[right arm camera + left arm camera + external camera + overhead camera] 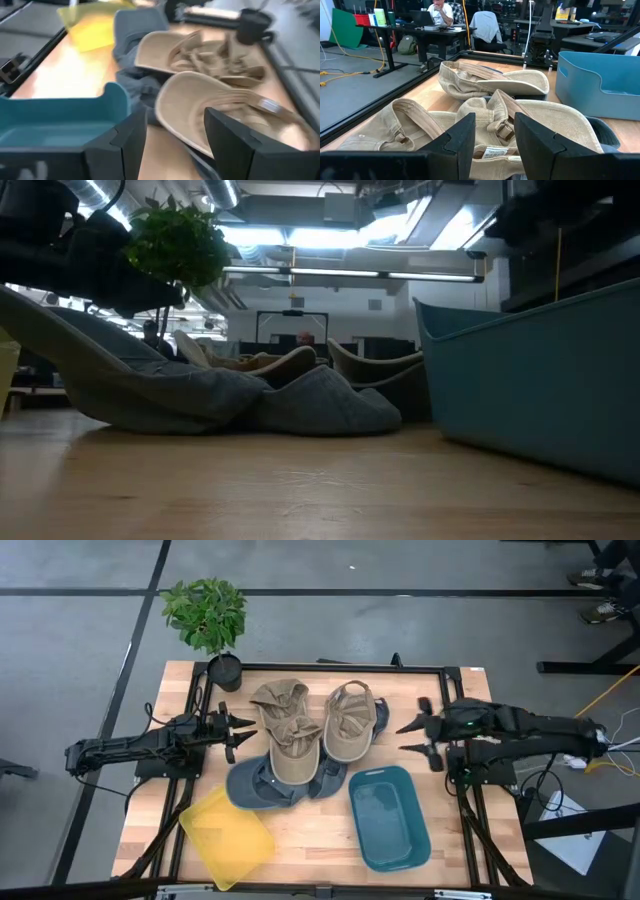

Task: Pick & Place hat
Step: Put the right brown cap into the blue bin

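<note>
Three tan hats lie in the middle of the table, two overlapping on the left (283, 726) and one on the right (350, 720). The nearer left one rests partly on a blue-grey hat (262, 786) on its near side. My left gripper (243, 735) stands open at the left tan hats' left side, level, touching nothing. My right gripper (401, 738) is open and raised at the right tan hat's (200, 107) right side, tilted down toward it, with nothing between its fingers.
A teal bin (389, 816) sits at the near right and a yellow tray (226, 836) at the near left. A potted plant (207, 616) stands at the far left corner. A black frame (350, 667) runs round the table. A person (440, 7) sits in the room beyond.
</note>
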`<move>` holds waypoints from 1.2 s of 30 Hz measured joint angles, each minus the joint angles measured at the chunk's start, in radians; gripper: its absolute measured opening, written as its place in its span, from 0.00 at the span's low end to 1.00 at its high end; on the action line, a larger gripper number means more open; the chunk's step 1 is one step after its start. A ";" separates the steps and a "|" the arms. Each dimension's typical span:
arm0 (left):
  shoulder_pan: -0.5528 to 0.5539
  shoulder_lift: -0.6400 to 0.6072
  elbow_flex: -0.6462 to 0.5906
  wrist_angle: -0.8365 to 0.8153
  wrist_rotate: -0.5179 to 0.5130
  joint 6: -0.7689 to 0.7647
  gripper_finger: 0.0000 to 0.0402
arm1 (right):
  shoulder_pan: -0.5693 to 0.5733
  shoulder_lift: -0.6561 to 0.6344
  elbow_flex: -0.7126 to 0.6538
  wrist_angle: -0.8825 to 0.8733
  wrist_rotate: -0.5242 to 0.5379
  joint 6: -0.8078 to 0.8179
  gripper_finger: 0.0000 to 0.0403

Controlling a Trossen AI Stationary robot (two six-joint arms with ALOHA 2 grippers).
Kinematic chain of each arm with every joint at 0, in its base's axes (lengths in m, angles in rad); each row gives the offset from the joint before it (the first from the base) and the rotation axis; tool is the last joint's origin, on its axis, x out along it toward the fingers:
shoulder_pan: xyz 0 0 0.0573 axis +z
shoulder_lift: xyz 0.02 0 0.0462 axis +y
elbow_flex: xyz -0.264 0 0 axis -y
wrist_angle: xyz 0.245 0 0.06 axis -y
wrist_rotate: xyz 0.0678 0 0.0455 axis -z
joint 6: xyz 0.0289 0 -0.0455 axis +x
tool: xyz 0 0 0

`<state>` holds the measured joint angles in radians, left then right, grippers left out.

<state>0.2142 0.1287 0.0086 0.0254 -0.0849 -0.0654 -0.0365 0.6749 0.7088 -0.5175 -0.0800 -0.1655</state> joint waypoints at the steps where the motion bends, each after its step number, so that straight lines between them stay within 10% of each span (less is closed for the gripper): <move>1: 0.000 0.000 0.000 0.000 0.000 0.000 0.33 | 0.022 0.047 0.023 0.004 0.002 0.003 0.49; 11: 0.000 0.000 0.000 0.000 0.000 0.000 0.33 | 0.245 0.493 0.217 0.062 0.198 0.006 0.49; 29: 0.000 0.000 0.000 0.000 0.000 0.000 0.33 | 0.304 0.930 0.381 0.365 -0.100 0.250 0.49; 36: 0.000 0.000 0.000 0.000 0.000 0.000 0.33 | 0.268 1.041 0.498 0.202 0.242 0.320 0.49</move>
<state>0.2142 0.1285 0.0084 0.0254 -0.0847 -0.0654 0.2314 1.7163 1.2069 -0.3154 0.1619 0.1546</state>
